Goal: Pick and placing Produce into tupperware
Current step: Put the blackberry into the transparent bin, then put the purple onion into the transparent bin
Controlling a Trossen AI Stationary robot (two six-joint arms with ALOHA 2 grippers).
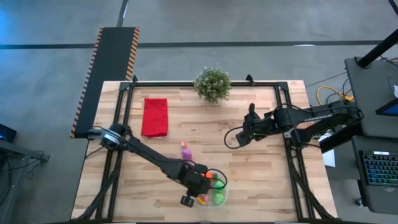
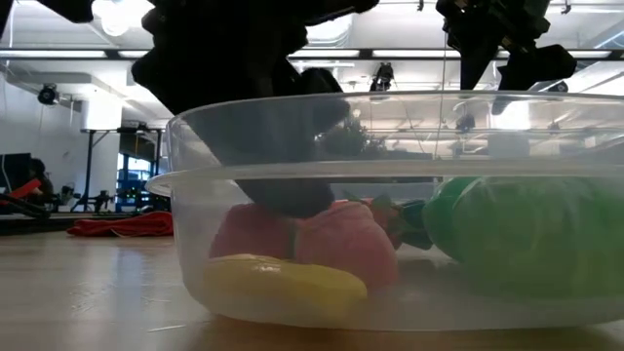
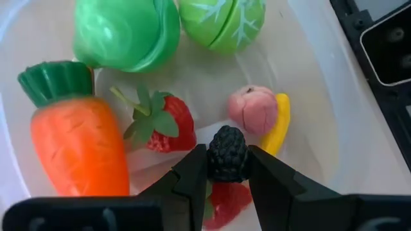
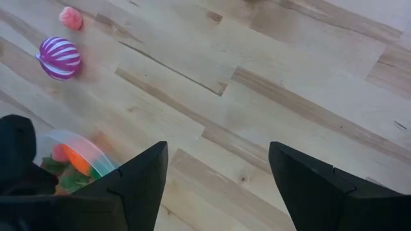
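The tupperware is a clear tub near the table's near edge. In the left wrist view it holds an orange carrot, a strawberry, two green balls, a pink piece, a yellow piece and a red piece. My left gripper reaches down into the tub, shut on a dark bumpy cluster. My right gripper hovers open over bare table, right of centre. A purple striped ball and a small pink piece lie on the table outside the tub. My left gripper pinches the dark bumpy cluster by its two sides between its two fingertips, coming from above and pointing down into the tub. The cluster sits over the red piece and beside the strawberry; whether it rests on them I cannot tell.
A red folded cloth lies at the table's far left, and a potted plant stands at the far edge. The loose ball and pink piece lie just beyond the left arm. Bare wood lies between the two arms.
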